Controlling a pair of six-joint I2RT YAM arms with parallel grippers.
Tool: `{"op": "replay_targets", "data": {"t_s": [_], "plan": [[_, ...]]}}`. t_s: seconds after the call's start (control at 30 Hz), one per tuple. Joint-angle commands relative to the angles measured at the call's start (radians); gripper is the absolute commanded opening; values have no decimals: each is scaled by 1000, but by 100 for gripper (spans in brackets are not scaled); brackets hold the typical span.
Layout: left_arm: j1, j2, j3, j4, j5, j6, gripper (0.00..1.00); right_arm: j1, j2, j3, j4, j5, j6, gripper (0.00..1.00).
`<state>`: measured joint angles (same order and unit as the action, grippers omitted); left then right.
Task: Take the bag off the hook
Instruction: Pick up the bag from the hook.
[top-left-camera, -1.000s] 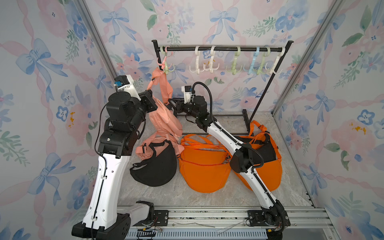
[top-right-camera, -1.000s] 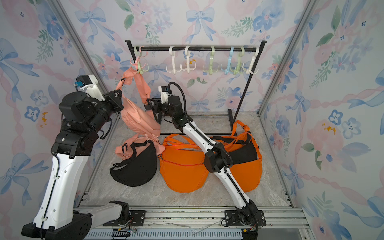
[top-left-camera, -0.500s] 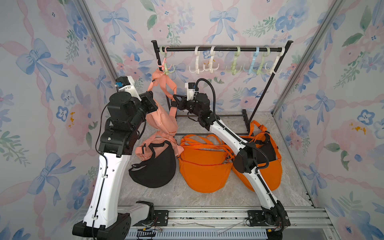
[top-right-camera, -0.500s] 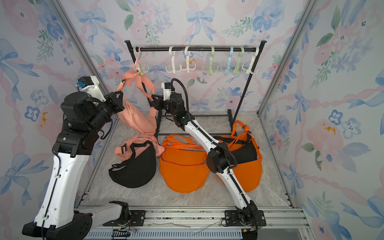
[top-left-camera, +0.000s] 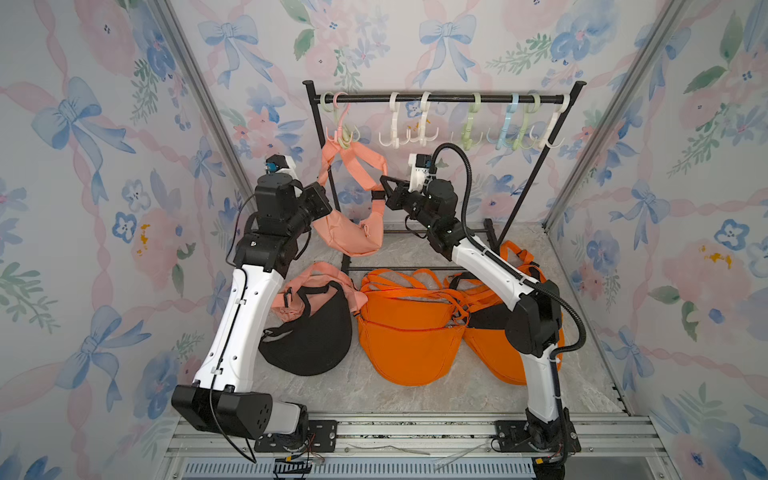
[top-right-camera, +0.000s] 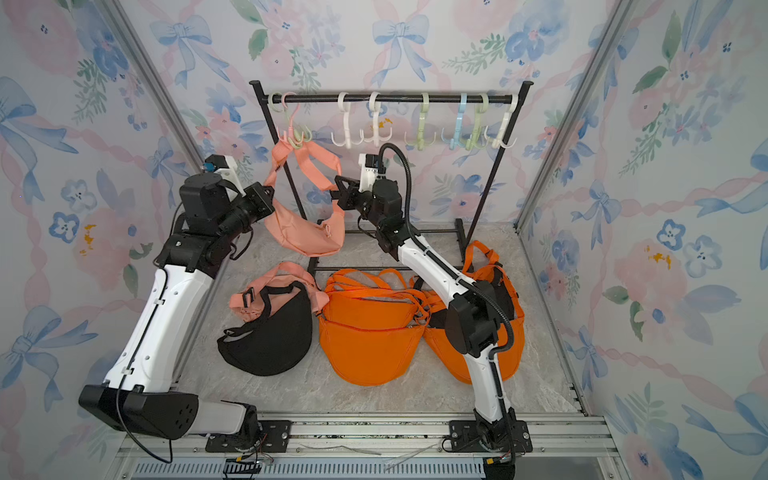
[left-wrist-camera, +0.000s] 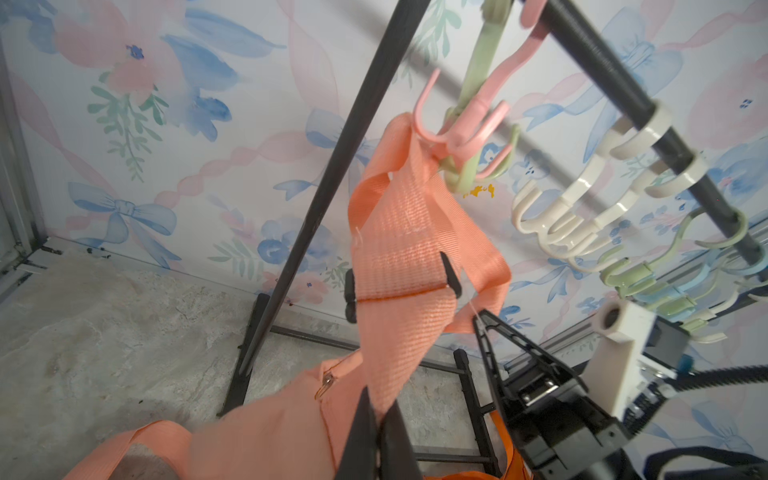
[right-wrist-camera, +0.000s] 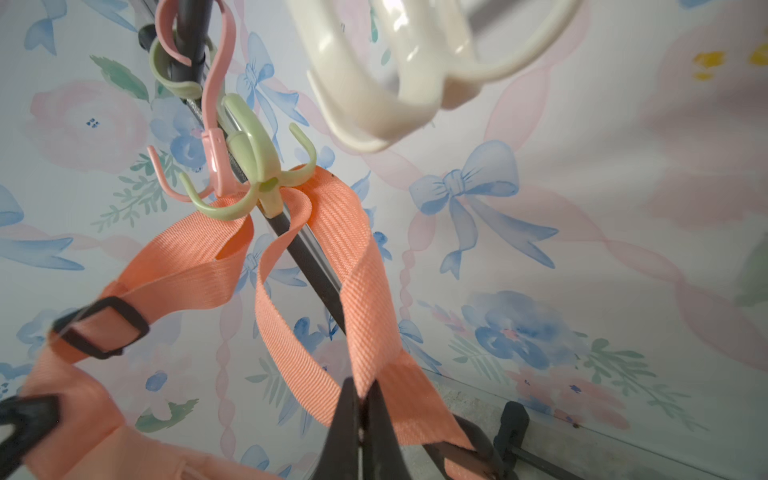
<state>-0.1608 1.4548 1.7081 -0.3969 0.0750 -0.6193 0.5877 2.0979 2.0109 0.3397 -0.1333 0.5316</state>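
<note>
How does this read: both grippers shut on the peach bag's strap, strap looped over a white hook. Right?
Wrong hook. The right wrist view shows the strap looped over the green hook; the white hooks carry nothing. The rest holds: the left gripper and the right gripper are each shut on the strap of the peach bag.

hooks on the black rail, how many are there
8 on the rail, counted from the peach bag's end: green hook, pink hook, white hook, white hook, green hook, blue hook, green hook, white hook. None seems hidden.
</note>
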Motion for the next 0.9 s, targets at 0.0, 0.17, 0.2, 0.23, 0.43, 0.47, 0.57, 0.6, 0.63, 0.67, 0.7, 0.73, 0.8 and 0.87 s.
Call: {"op": "replay_targets", "data": {"t_s": [0.0,0.17,0.2,0.23,0.43,0.47,0.57,0.6,0.63,0.67,0.7,0.73,0.8,0.87], "plan": [[-56,83,97,61,47,-10,0,-34,-103,-113,120,85,12,0],[-143,223,247,59,79,6,0,-62,-179,-248,153,161,53,0],[-152,243,270,59,89,3,0,-59,-179,-242,141,148,49,0],[-158,261,285,60,94,0,0,-56,-173,-232,130,136,46,0],[-155,237,298,58,40,9,0,-19,-113,-126,55,38,13,0],[-150,218,289,58,23,16,0,-17,-116,-135,57,54,8,0],[-133,146,253,58,-29,40,0,-19,-109,-137,45,81,5,0],[-125,121,240,58,-48,49,0,-20,-98,-119,21,73,5,0],[-118,100,233,58,-59,57,0,-22,-87,-100,-5,56,6,7],[-110,77,226,58,-72,67,0,-23,-75,-78,-30,41,6,22],[-103,54,221,59,-91,76,0,-23,-69,-67,-49,39,9,40],[-100,35,219,60,-111,87,0,-21,-64,-61,-51,41,10,53],[-102,-3,216,59,-146,118,0,-19,-61,-47,-51,44,12,65],[-105,-23,213,59,-142,129,0,-16,-56,-10,-70,37,-8,66]]}}
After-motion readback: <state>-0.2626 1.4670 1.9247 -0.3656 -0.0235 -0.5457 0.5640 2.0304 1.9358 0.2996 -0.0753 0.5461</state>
